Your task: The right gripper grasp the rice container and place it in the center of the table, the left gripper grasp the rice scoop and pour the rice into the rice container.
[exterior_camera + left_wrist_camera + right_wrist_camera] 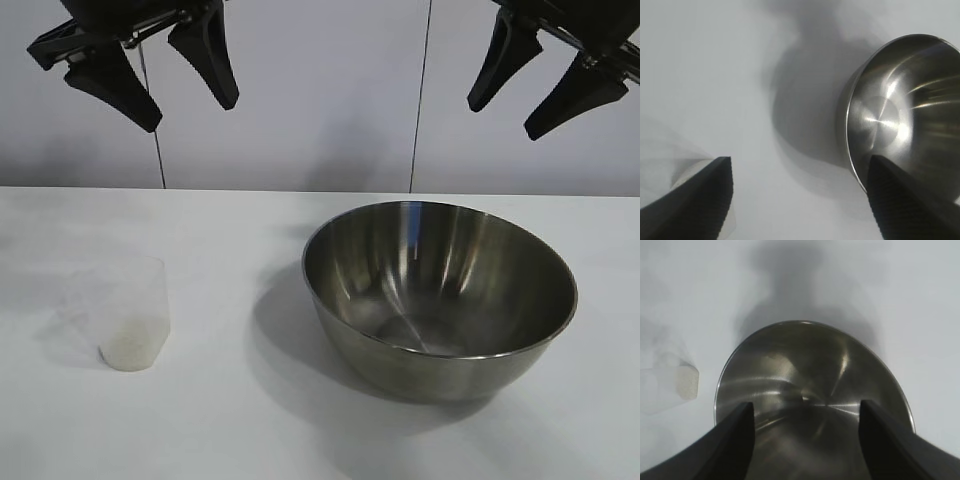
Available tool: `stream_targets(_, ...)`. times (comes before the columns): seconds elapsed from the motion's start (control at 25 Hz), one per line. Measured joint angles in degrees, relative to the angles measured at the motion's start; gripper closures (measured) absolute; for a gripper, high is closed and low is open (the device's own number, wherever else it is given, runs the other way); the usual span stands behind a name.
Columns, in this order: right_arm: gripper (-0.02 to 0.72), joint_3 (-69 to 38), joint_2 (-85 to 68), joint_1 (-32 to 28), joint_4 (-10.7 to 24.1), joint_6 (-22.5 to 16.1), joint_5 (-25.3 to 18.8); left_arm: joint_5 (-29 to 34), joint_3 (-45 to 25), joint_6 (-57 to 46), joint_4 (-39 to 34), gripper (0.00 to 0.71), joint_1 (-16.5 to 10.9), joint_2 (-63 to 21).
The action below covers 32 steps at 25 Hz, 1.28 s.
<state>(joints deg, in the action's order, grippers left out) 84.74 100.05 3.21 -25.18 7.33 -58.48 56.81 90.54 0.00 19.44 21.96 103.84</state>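
The rice container, a wide steel bowl [440,300], stands empty on the white table [230,420], right of the middle. It also shows in the left wrist view [905,115] and the right wrist view [812,390]. The rice scoop, a clear plastic cup [128,312], stands upright at the left with white rice [128,350] in its bottom; it shows in the right wrist view [670,387]. My left gripper [190,105] hangs open high above the table, over the cup's side. My right gripper [505,115] hangs open high above the bowl. Both are empty.
A grey back wall with vertical seams [420,100] stands behind the table. Bare tabletop lies between the cup and the bowl and along the front edge.
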Motion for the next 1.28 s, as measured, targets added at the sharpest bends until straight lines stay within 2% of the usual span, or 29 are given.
stream_targets(0.44,0.285,0.0,0.0,0.0,-0.07,0.93,0.0,0.0,0.0,0.0,0.0,0.171,0.0,0.0)
stream_targets(0.56,0.285,0.0,0.0,0.0,2.46,3.34,-0.82,0.0,0.0,0.0,0.0,0.171,0.0,0.0)
stream_targets(0.72,0.285,0.0,0.0,0.0,7.01,3.48,-3.21,0.0,0.0,0.0,0.0,0.171,0.0,0.0)
stream_targets(1.0,0.285,0.0,0.0,0.0,14.97,-2.7,-10.32,0.0,0.0,0.0,0.0,0.171,0.0,0.0)
stream_targets(1.16,0.285,0.0,0.0,0.0,17.05,-4.29,-10.51,0.0,0.0,0.0,0.0,0.171,0.0,0.0)
stream_targets(1.28,0.285,-1.36,0.0,0.0,17.11,-4.28,-8.07,0.0,0.0,0.0,0.0,0.171,0.0,0.0)
